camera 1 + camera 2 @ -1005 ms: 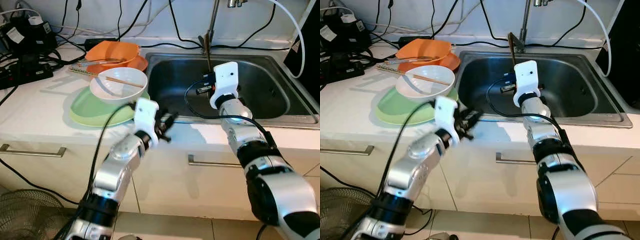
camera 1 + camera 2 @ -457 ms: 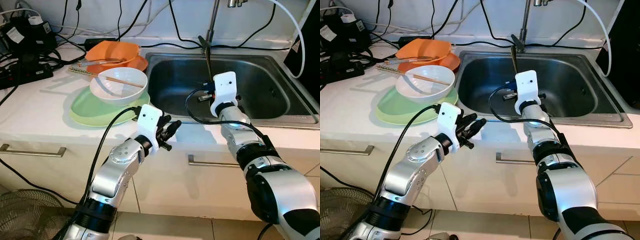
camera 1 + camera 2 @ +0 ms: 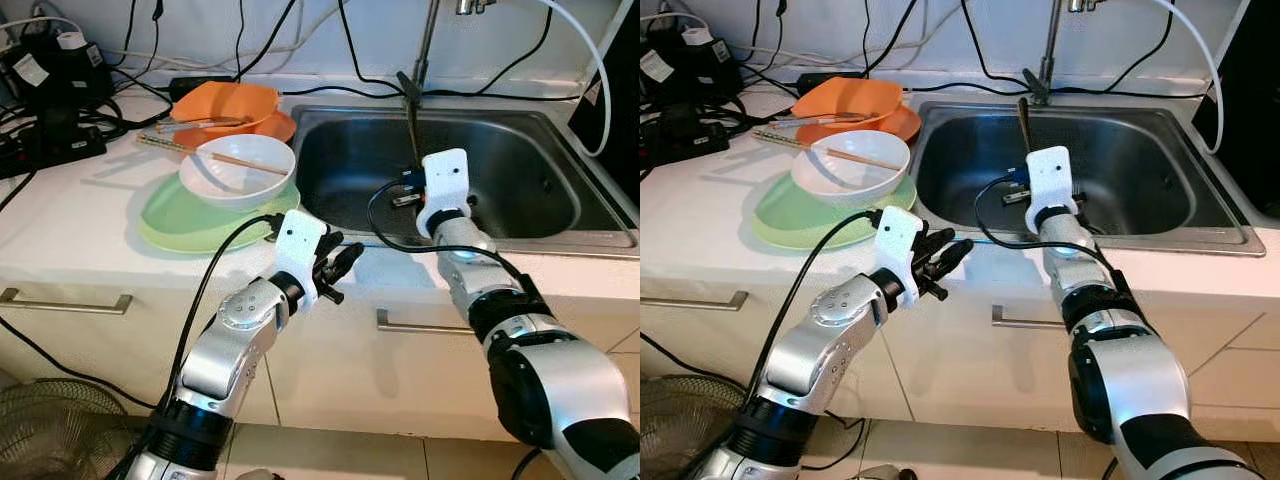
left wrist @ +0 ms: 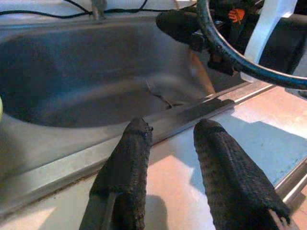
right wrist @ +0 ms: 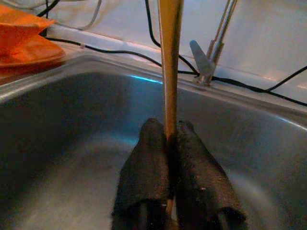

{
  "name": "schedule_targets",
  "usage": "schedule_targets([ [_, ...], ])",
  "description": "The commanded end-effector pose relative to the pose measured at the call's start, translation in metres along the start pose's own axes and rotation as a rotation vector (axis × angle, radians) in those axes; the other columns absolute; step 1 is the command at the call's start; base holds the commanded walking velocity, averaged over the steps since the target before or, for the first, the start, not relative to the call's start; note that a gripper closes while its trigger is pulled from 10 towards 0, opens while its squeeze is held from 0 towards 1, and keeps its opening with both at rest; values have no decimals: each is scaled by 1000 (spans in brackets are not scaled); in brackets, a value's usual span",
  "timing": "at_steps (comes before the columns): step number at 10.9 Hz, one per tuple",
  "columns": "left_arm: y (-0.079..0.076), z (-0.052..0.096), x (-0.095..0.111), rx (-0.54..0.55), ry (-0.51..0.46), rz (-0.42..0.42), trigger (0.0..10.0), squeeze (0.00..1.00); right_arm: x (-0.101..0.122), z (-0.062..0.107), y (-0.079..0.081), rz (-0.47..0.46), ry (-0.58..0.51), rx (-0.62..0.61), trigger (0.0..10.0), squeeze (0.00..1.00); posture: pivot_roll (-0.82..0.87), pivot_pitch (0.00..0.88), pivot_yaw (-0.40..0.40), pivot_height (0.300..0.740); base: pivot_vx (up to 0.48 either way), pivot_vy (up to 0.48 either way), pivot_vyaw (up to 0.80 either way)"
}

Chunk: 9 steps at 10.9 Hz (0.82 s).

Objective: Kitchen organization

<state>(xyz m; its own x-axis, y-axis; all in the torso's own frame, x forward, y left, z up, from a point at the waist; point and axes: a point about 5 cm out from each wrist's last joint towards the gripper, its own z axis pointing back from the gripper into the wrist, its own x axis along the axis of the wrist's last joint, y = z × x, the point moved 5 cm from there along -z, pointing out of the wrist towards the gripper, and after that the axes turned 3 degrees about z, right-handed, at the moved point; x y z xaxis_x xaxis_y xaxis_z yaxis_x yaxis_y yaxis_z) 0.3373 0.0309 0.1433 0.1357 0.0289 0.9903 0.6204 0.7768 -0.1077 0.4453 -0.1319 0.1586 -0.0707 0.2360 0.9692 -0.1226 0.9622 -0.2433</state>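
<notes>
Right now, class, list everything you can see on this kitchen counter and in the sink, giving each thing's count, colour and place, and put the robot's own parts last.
Sink: one, steel, set in the counter on the robot's right.
Tap: one, metal, behind the sink.
Green plate: one, pale green, on the counter left of the sink.
White bowl: one, on the green plate, a chopstick lying across it.
Orange dishes: stacked behind the white bowl; count unclear.
Cables: several, black, back left of the counter.
Cupboard handles: two, metal, below the counter.
Utensil: one, long handle, upright over the sink.
Left claw: open, over the sink's front edge.
Right claw: shut on the utensil.
</notes>
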Motion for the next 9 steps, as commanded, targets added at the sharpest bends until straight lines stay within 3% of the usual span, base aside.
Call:
schedule_targets([
  [1, -2, 2, -1, -5, 9, -13, 10000, 0, -1, 1, 2, 0, -1, 4, 10000, 94, 173, 0, 27, 740, 0, 0, 0],
  [2, -2, 2, -1, -5, 9, -13, 10000, 0, -1, 1, 2, 4, -2, 3, 10000, 94, 173, 0, 27, 740, 0, 0, 0],
  [3, -2, 1, 0, -7, 8, -16, 10000, 0, -1, 1, 1, 4, -3, -6, 10000, 0, 172, 0, 30, 740, 0, 0, 0],
  [9, -2, 0, -1, -7, 6, -17, 10000, 0, -11, 7, 3, 11, -5, -1, 10000, 0, 160, 0, 37, 740, 0, 0, 0],
])
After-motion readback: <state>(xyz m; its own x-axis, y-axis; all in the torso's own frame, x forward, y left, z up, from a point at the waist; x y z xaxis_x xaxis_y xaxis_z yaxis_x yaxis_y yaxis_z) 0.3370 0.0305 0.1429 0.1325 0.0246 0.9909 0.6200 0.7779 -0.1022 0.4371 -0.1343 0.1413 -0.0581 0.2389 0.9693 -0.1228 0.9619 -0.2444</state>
